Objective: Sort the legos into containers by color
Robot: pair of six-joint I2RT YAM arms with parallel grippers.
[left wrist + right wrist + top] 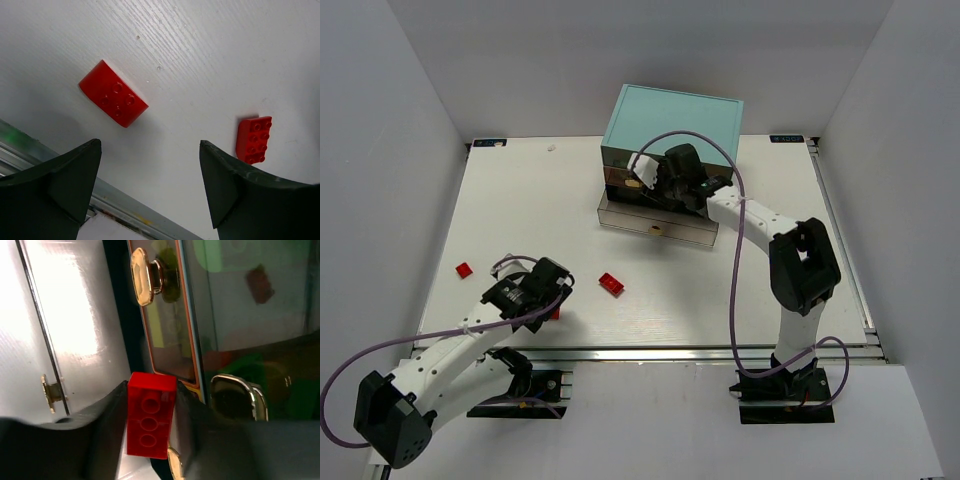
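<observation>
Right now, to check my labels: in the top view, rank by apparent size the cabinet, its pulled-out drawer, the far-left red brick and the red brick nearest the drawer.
1. Cabinet.
2. Drawer.
3. Brick nearest drawer and far-left brick: nearly alike, the first perhaps slightly longer.

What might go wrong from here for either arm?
1. The right gripper holds a red brick close to the front of the cabinet, by a knob: it may bump the knob or drop the brick outside the open drawer.
2. The open left gripper has the larger loose brick and the smaller loose brick both off its centre line: closing now may catch nothing.
</observation>
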